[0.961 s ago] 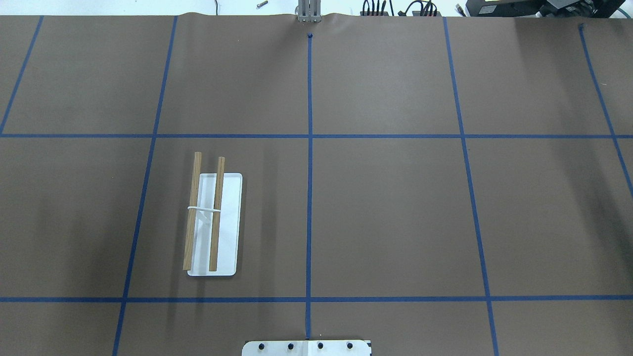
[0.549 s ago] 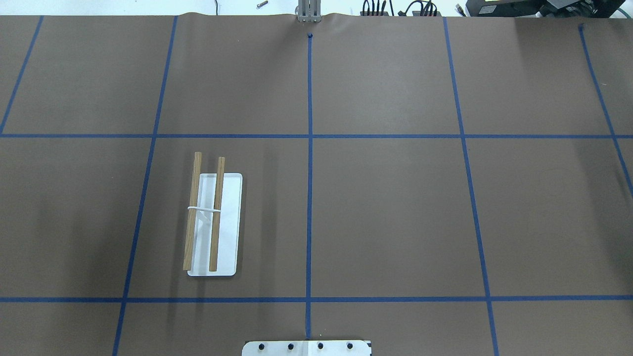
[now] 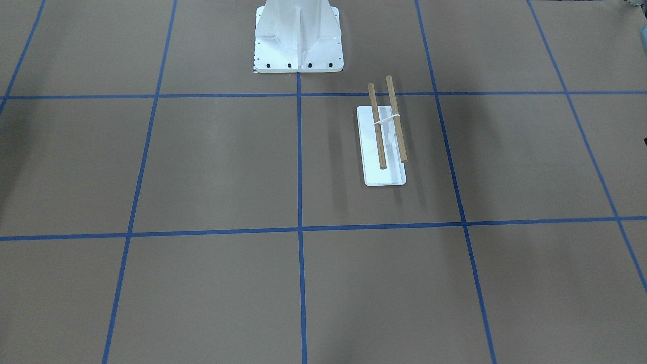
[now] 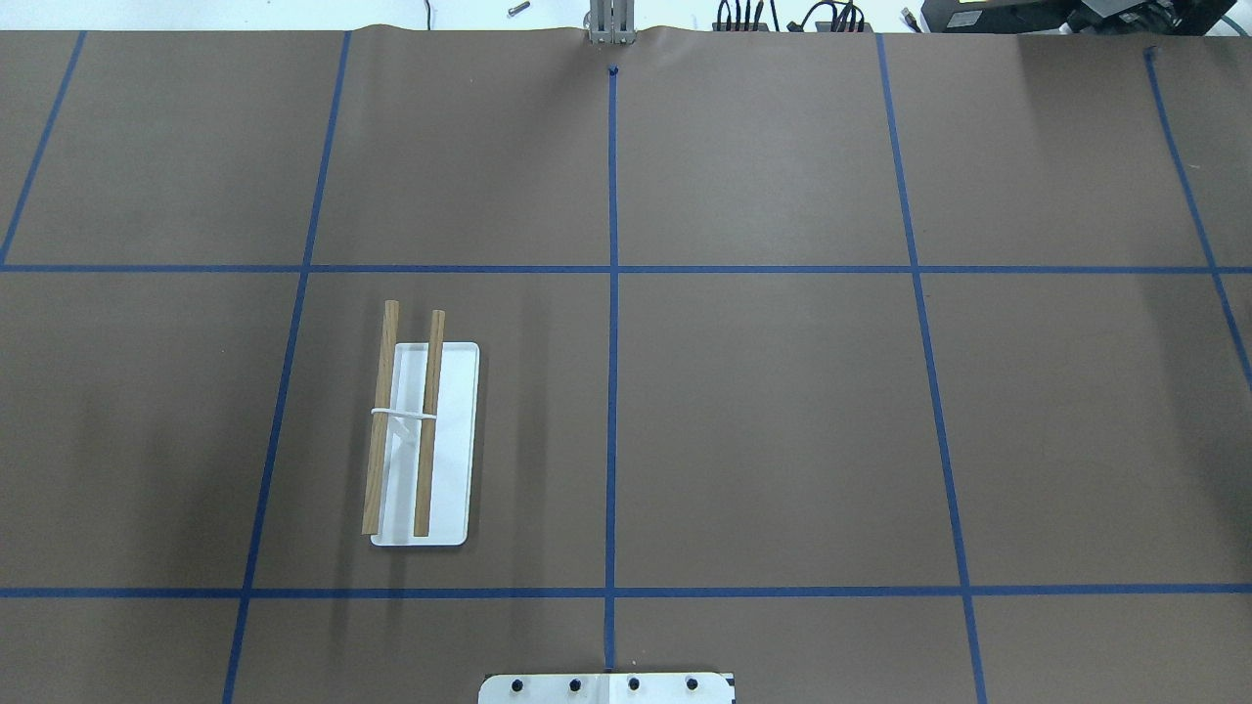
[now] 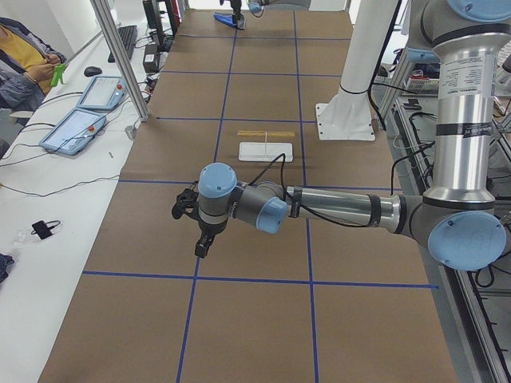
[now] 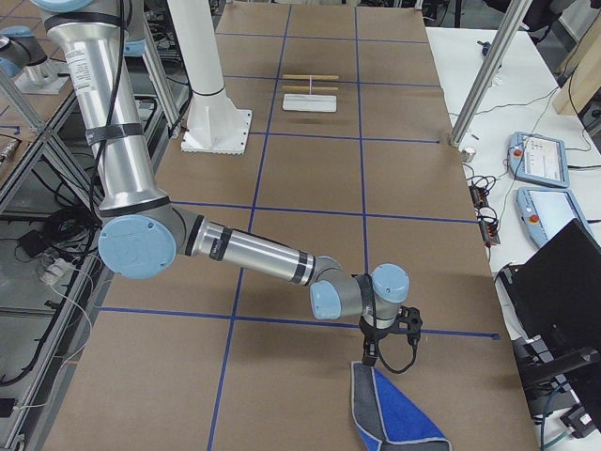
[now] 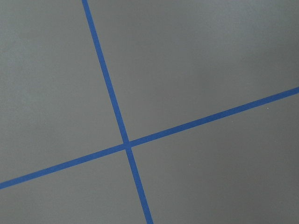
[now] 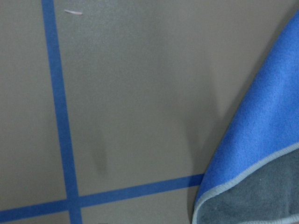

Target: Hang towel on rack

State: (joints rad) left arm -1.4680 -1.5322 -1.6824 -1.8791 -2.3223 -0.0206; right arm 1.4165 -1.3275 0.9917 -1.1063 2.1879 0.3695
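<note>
Right gripper [image 6: 387, 362] points down just beside the top corner of the towel [image 6: 399, 418]. I can't tell how wide it's open or whether it has any cloth. The towel lies on the table [image 6: 423, 188] at the far right end, one flap folded over with the grey underside showing. Left gripper [image 5: 200, 241] hangs over the brown paper near a blue tape cross [image 7: 127, 144] at the left end; can't tell its opening either. The rack [image 4: 423, 440], a white base with two wooden bars, stands on the left half, well apart from the towel.
</note>
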